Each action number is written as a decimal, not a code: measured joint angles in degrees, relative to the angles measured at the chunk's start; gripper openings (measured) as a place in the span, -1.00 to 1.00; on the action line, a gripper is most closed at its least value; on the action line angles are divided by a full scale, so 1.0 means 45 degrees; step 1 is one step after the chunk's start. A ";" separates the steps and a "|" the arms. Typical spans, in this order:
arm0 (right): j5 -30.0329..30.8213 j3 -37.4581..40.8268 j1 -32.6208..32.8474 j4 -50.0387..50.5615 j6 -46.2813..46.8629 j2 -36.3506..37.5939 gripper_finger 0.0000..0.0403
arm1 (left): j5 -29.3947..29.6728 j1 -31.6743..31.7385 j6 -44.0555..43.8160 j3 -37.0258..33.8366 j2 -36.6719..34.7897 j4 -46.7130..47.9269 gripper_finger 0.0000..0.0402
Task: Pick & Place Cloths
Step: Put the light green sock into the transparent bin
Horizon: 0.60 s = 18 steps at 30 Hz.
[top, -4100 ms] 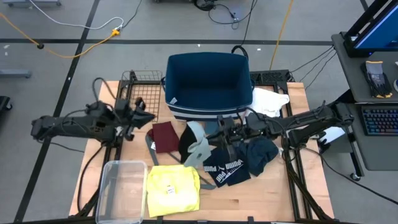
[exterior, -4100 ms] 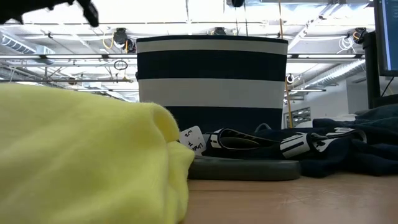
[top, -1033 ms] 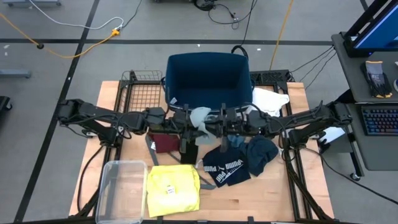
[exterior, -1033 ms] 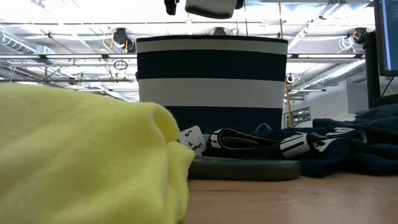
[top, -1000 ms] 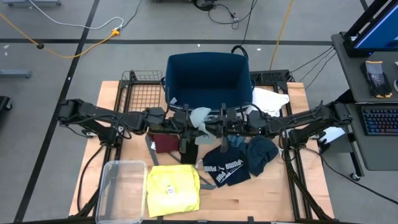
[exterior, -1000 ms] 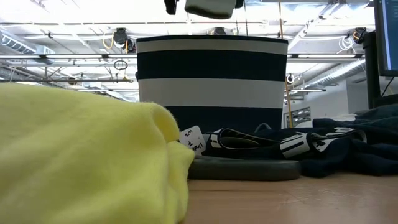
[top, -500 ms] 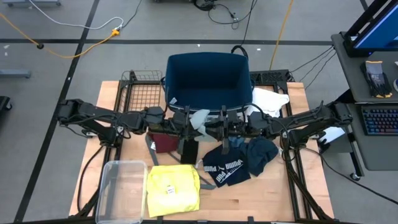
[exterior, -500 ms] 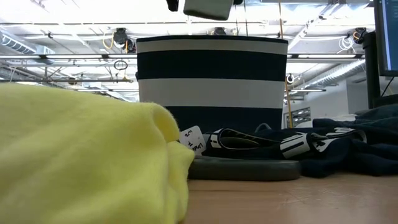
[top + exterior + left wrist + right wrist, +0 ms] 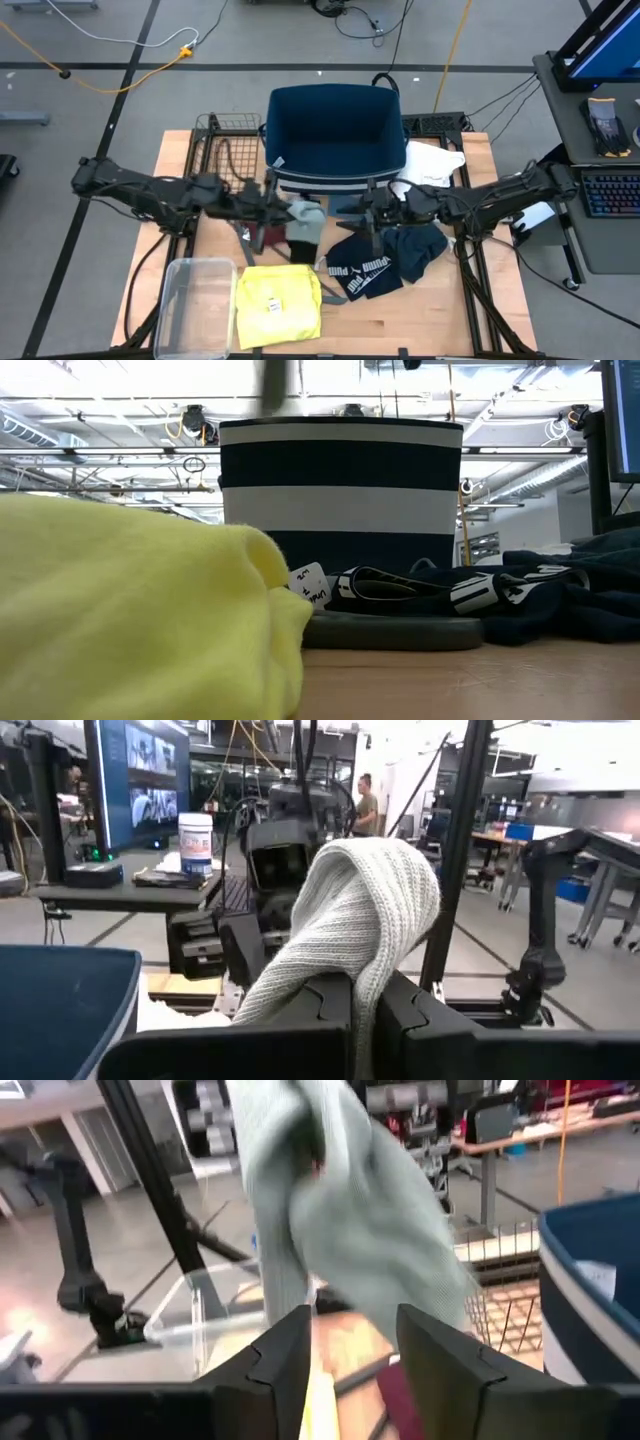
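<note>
Two arms meet over the middle of the wooden tabletop (image 9: 440, 310). The left gripper (image 9: 285, 210) is clenched on a grey-green knit cloth (image 9: 305, 222) held just in front of the navy basket (image 9: 335, 135); the right gripper (image 9: 352, 213) stands released beside it. A yellow T-shirt (image 9: 277, 303) lies at the near edge, navy lettered fabric (image 9: 362, 272) alongside. Beyond are concrete floor, desks, monitors and a distant person (image 9: 364, 805).

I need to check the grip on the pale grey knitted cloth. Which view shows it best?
The left wrist view: the grey knitted cloth is in the middle of it, draped over the shut left gripper. The high view shows it small, in front of the bin. The right wrist view shows it blurred. The low view misses it.
</note>
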State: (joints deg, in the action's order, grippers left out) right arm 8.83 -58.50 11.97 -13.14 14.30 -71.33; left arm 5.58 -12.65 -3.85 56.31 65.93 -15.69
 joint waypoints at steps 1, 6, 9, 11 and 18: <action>0.0002 0.0001 0.0052 0.0148 -0.0005 0.0045 -0.26 | 0.0217 -0.0251 0.0102 -0.0013 -0.0225 0.0047 -1.00; 0.0037 0.0000 0.0126 0.0524 -0.0042 0.0147 -0.23 | 0.2248 -0.1545 0.0714 0.0002 -0.1104 0.0280 -1.00; 0.0067 0.0000 0.0116 0.0773 -0.0051 0.0124 -0.24 | 0.3900 -0.2523 0.1085 0.0002 -0.1579 0.0703 -1.00; 0.0075 0.0000 0.0117 0.0813 -0.0092 0.0143 -0.25 | 0.5284 -0.3326 0.1142 0.0002 -0.1900 0.1243 -1.00; 0.0417 0.0000 0.0081 0.1137 -0.0144 0.0139 -0.25 | 0.9609 -0.6430 0.0999 0.0210 -0.2593 0.2375 -1.00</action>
State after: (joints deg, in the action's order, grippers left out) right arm 10.71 -58.50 12.34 -8.02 13.65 -70.71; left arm 48.82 -41.58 0.65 57.25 54.26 -5.00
